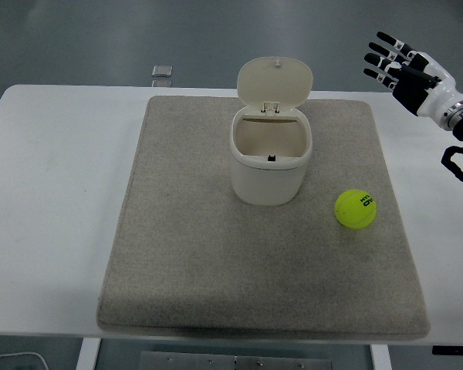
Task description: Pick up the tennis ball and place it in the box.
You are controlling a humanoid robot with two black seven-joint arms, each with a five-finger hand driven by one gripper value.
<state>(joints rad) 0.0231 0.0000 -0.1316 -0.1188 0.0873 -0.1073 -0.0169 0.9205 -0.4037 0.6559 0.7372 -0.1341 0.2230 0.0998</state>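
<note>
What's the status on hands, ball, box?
Right hand raised at the far right, fingers spread, empty; left arm out of view. Tennis ball on the mat, right of the box, lid open. Path clear.

Robotics test lab: a plain white surface (54, 193) stands on a smooth grey floor (100, 38), carrying a grey felt mat (216, 270) as a defined work area; a black-and-white robot hand (405, 69) reaches in from the right edge

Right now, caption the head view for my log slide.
Open robot hand raised at right, tennis ball on the grey mat, lidded box open beside it.
</note>
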